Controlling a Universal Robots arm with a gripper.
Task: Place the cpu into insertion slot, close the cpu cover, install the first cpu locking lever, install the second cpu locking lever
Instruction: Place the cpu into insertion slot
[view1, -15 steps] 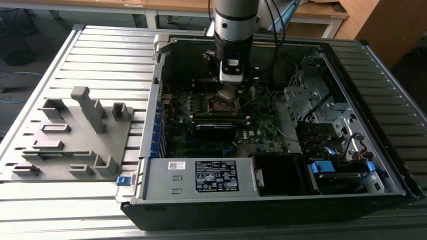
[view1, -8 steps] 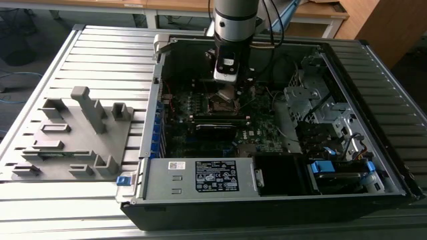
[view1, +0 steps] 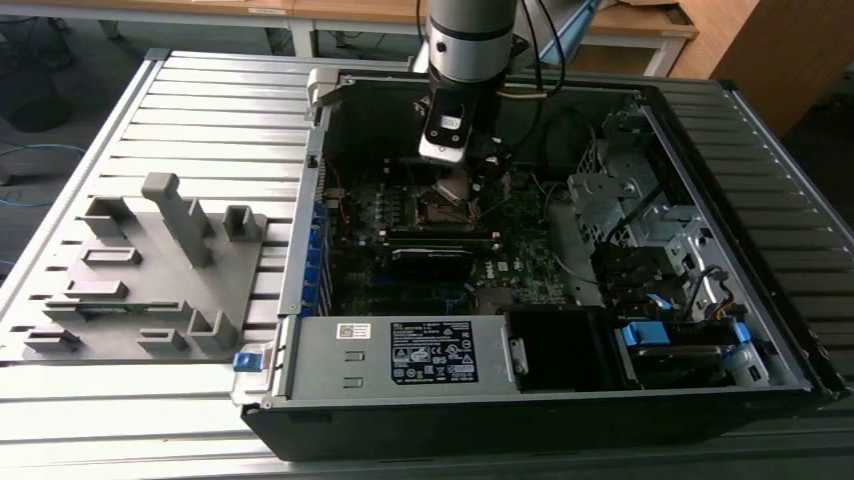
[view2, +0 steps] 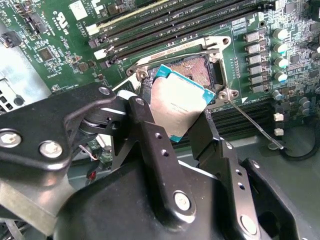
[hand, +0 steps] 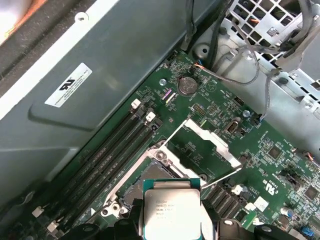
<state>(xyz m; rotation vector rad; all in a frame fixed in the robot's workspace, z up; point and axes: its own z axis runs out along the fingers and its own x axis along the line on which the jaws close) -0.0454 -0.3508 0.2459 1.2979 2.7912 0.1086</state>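
Observation:
My gripper (view2: 175, 114) is shut on the cpu (view2: 181, 102), a flat silvery square with a teal edge, clamped tilted between two black fingers (view2: 147, 135). The chip hangs just above the insertion slot (view2: 202, 67), whose dark pin field is bare and partly hidden behind it. In the first wrist view the cpu (hand: 172, 210) overlaps one edge of the insertion slot (hand: 152, 175), and the cpu cover (hand: 212, 137) stands swung open beside it. A thin wire locking lever (view2: 252, 124) sticks out from the socket corner. In the exterior view the gripper (view1: 454, 188) sits over the motherboard inside the case.
Long black memory slots (view2: 175, 25) run beside the socket. A grey power supply (view1: 400, 350), a drive cage (view1: 627, 200) and loose cables (hand: 235, 75) crowd the open case. A grey parts fixture (view1: 147, 270) lies on the slatted table at the exterior view's left.

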